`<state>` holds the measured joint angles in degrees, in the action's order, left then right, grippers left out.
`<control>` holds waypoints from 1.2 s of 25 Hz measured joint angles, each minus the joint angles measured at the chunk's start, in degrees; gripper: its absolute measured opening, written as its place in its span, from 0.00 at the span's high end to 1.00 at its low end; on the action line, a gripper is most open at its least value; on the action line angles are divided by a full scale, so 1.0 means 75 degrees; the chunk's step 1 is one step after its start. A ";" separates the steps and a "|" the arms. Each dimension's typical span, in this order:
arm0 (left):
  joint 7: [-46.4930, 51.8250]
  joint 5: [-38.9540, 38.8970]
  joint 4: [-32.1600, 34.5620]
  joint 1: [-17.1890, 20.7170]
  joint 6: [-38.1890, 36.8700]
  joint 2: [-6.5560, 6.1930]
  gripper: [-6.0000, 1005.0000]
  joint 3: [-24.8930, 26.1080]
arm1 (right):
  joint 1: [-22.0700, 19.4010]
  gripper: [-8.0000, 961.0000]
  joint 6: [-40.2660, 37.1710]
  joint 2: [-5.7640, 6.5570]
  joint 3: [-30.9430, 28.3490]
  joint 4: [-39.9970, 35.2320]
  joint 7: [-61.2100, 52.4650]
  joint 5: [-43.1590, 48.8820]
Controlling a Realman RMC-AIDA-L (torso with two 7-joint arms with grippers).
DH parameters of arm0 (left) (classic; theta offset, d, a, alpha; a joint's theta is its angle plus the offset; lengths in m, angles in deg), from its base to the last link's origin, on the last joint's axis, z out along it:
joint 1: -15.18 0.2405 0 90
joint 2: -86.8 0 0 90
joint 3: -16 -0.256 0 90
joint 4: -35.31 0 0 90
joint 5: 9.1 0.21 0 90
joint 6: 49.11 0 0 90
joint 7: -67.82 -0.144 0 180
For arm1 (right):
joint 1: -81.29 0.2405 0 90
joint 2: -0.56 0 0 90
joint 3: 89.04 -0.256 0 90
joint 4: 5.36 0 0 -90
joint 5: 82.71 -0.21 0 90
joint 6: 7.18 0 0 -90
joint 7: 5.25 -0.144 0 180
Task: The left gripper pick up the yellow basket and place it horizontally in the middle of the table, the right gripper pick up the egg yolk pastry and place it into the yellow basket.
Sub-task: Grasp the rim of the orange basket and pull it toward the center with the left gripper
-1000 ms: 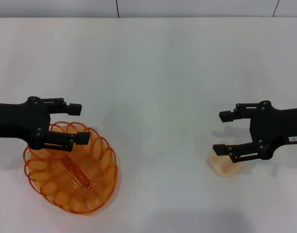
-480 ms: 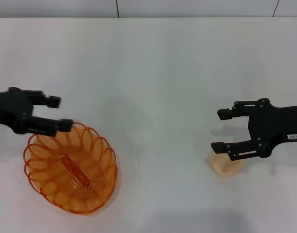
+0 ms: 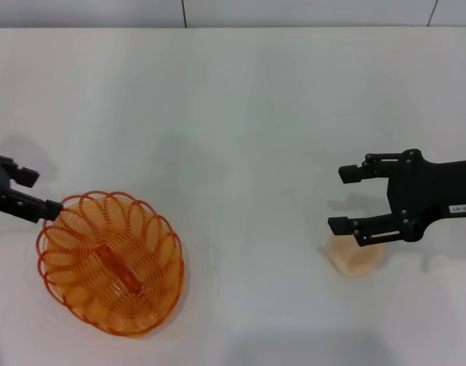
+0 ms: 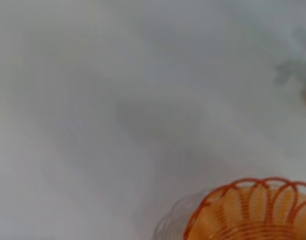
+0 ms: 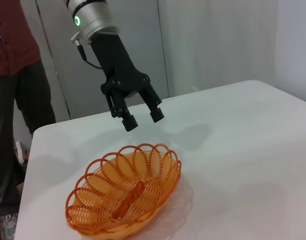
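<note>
The yellow basket (image 3: 110, 261) sits on the white table at the near left, empty; it also shows in the right wrist view (image 5: 125, 191) and partly in the left wrist view (image 4: 253, 210). My left gripper (image 3: 34, 191) is open and empty at the far left edge, just beyond the basket's rim; in the right wrist view (image 5: 141, 117) it hangs above and behind the basket. My right gripper (image 3: 345, 199) is open, hovering just above and behind the egg yolk pastry (image 3: 356, 255), which sits on the table at the right.
The white table (image 3: 240, 114) stretches between the two arms. A person in a red shirt (image 5: 12, 75) stands beyond the table's left end, in front of grey panels.
My left gripper has pulled back to the left, off the basket, now at the picture's edge. The basket stays in place. My right gripper has crept slightly left over the pastry.
</note>
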<state>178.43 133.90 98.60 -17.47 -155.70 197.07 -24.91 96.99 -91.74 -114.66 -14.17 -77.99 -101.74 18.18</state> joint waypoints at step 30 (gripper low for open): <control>0.0357 0.1762 -0.0632 -0.0719 0.0974 0.0640 0.25 -0.0634 | -0.0001 0.17 -0.0170 -0.0001 0.0107 -0.0032 -0.0117 -0.0188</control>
<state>181.11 147.12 93.86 -22.86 -148.39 201.87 -29.67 96.98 -93.01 -114.67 -13.36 -78.23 -102.62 16.77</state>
